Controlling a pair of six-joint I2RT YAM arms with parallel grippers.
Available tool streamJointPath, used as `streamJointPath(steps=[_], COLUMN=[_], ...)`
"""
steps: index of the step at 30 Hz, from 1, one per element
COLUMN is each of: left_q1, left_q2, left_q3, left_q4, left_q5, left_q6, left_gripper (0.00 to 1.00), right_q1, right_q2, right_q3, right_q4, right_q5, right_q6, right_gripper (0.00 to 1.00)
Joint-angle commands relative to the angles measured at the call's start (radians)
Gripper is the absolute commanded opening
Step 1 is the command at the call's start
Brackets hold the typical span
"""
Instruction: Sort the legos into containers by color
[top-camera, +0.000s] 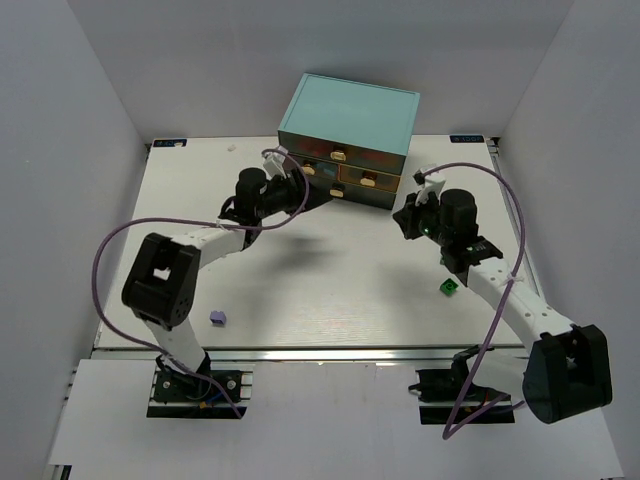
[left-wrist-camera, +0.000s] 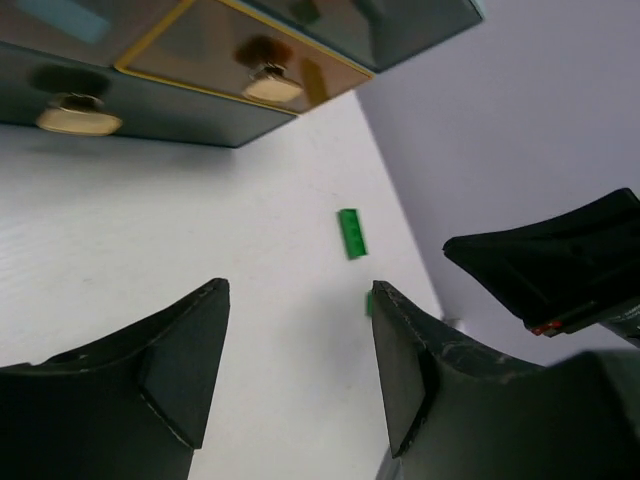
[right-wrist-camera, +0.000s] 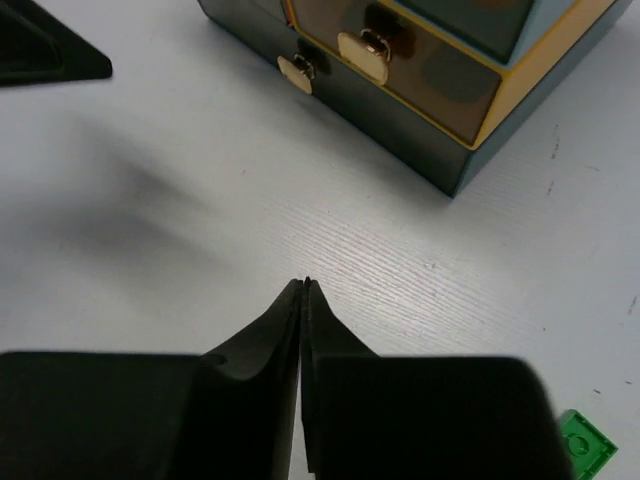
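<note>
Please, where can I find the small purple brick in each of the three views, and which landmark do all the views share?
Top view: the purple brick lies on the table, lower left, near the front edge.
Left wrist view: not in it.
Right wrist view: not in it.
Shared landmark: the cabinet, at the top of all three views.

High rear view down onto the table (top-camera: 330, 290); both wrist views low, close, toward the cabinet (top-camera: 347, 120) front
</note>
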Motion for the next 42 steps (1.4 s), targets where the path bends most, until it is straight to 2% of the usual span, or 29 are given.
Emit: streamJointPath(steps=[1, 4, 9, 13, 17, 24, 34, 42], left_q1=[-0.038, -0.084, -0.158, -0.196, -0.236, -0.254, -0.263, -0.273], left_q2=[0.078, 0.135, 0.211, 0.3, 0.372, 0.44, 0.506, 0.515], left_q3=[-0.066, -0.063, 0.017, 0.069, 0.138, 0.236, 0.347, 0.394], left_q4=[0.416, 0.503, 0.519, 0.58, 0.556, 0.456, 0.398, 0.298], left_q5=[0.129, 0.046, -0.107, -0.261, -0.408, -0.587, -0.69, -0.703], left_q6=[-0.264, -0.297, -0.306, -0.369, -0.401, -0.404, -0.432, -0.462], left_gripper=[0.69, 0.7, 0.7, 0.73, 0.74, 0.74, 0.72, 0.56], right_q1=[-0.029, -0.062, -0.1, -0.12, -0.126, -0.137, -0.148, -0.16], right_q2=[-0.069, -0.096, -0.11, -0.125, -0.148, -0.187, -0.218, -0.218], right_q3=[0.005, 0.006, 0.009, 0.011, 0.005, 0.002, -0.006, -0.011], right_q4=[0.057, 0.043, 0.034, 0.029, 0.04, 0.046, 0.057, 0.06], right_q5=[0.032, -0.016, -0.057, -0.063, -0.059, -0.039, -0.02, -0.026], right_q6=[0.089, 0.092, 0.112, 0.114, 0.111, 0.109, 0.102, 0.109], right_gripper=[0.0, 0.0, 0.0, 0.0, 0.0, 0.0, 0.0, 0.0])
